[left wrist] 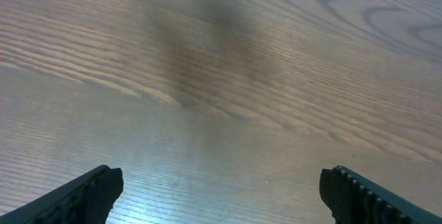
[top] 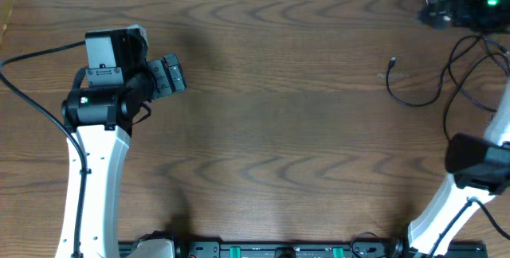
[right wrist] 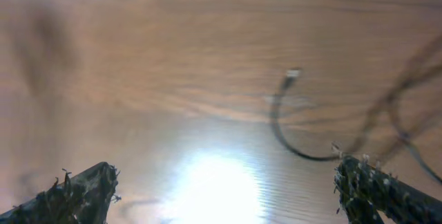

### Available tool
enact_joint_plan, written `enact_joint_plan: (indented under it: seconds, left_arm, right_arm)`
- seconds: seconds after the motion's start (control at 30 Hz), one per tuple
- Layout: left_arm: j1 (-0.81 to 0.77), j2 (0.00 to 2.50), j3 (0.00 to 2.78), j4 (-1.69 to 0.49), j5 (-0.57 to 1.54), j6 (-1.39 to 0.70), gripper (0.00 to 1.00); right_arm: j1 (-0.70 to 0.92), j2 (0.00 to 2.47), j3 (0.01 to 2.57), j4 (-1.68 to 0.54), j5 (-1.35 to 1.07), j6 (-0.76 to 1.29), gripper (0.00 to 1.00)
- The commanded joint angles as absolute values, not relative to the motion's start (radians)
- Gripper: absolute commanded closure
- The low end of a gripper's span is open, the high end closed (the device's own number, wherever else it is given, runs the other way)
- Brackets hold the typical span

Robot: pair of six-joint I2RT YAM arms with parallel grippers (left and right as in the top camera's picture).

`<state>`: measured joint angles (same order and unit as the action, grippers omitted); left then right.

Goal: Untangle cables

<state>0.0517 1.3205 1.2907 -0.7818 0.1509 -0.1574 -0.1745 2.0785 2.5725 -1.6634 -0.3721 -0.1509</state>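
Near the left edge of the table [top: 279, 146], toward the far corner: the left gripper [top: 169, 75], pointing right over bare wood. In the left wrist view, the left gripper [left wrist: 221, 196] with fingers [left wrist: 83, 196] set wide apart, gripping nothing, only wood grain between them.

From there across the whole middle, far edge to near edge, open board: wide room for moving. Along the near edge, a black rail [top: 271, 251] with green tabs; any print on it too small to read.

Further right, past the middle, the cables [top: 414, 102]: a thin black cord with a small plug [top: 393, 63] pointing toward the far edge, curving in a shallow U, then joining loose crossed loops hard against the right edge, some running off it. Blurred in the right wrist view, yet the plug [right wrist: 293, 74] and the curve below it plain enough.

At the far right corner, the right gripper [top: 437, 5], with a green light [top: 492, 3] glowing behind it. In the right wrist view, the right gripper [right wrist: 221, 193] spread wide, nothing clamped, one dark strand passing just beside the fingertip at the frame's right. Tight quarters there — corner, two edges, loops close by.
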Motion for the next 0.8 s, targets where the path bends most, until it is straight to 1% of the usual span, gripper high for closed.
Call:
enact_joint_plan:
  seconds: [0.0,0.07,0.1,0.2,0.27,0.5,0.77]
  left_arm:
    - [0.055,1.326,1.296,-0.784,0.148,-0.155,0.03]
    - [0.055,1.326,1.296,-0.784,0.148,-0.155,0.03]
    - [0.055,1.326,1.296,-0.784,0.148,-0.155,0.03]
    - [0.055,1.326,1.296,-0.784,0.148,-0.155,0.03]
    - [0.055,1.326,1.296,-0.784,0.148,-0.155,0.02]
    - [0.055,1.326,1.296,-0.784,0.148,-0.155,0.02]
    - [0.055,1.326,1.296,-0.784,0.148,-0.155,0.02]
  right_arm:
    - [-0.061,2.065,2.586,-1.676,-0.322,-0.173,0.01]
    - [0.003,2.065,2.586,-1.679,-0.260,-0.166,0.01]
    - [0.052,2.065,2.586,-1.680,-0.179,-0.124,0.01]
    - [0.106,2.062,2.586,-1.681,-0.081,-0.059,0.01]
    - [0.128,2.058,2.586,-1.686,-0.073,-0.036,0.01]
    - [0.133,2.006,2.586,-1.698,-0.073,-0.012,0.01]
    - [0.117,1.858,2.586,-1.698,-0.023,-0.012,0.01]
